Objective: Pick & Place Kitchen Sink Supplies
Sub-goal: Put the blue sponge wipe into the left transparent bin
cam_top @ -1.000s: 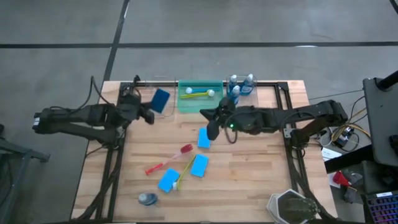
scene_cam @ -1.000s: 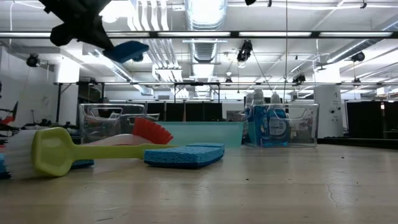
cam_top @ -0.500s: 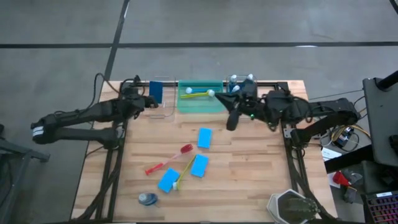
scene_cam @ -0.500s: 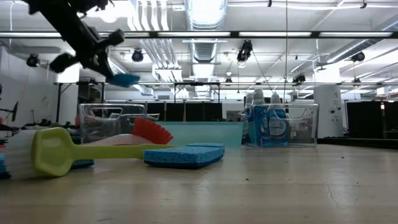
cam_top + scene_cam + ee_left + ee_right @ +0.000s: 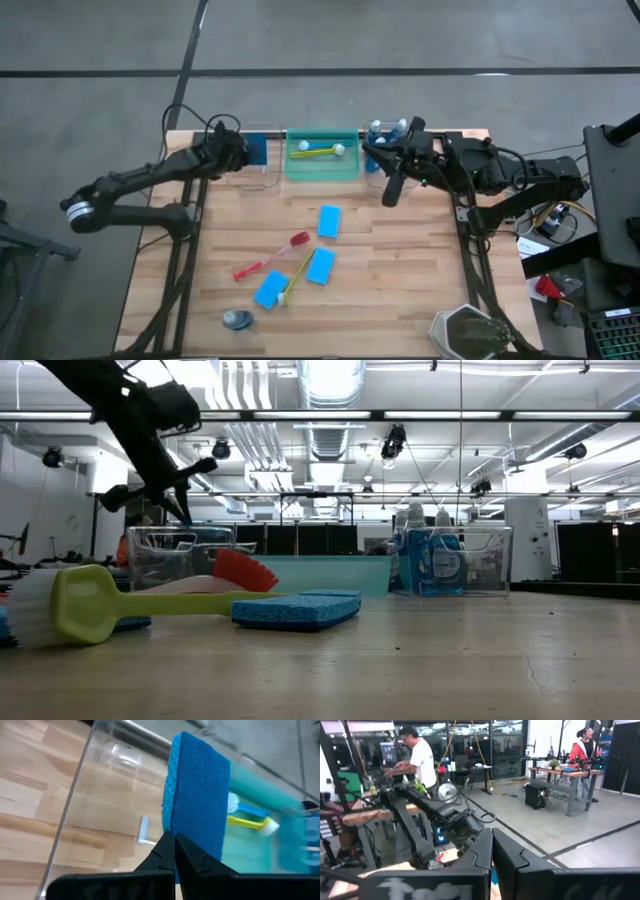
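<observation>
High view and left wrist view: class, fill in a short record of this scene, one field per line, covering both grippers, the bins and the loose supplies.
left gripper: shut on a blue sponge, over the clear bin
right gripper: fingers shut, empty, near the bottles
green bin: holds yellow and blue brushes
loose on table: three sponges, red brush, yellow brush, one bottle

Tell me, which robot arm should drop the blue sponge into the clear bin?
The left one, probably. The left gripper is shut on the blue sponge, right over the clear bin. The right gripper carries nothing and hangs beside the bottles.
</observation>
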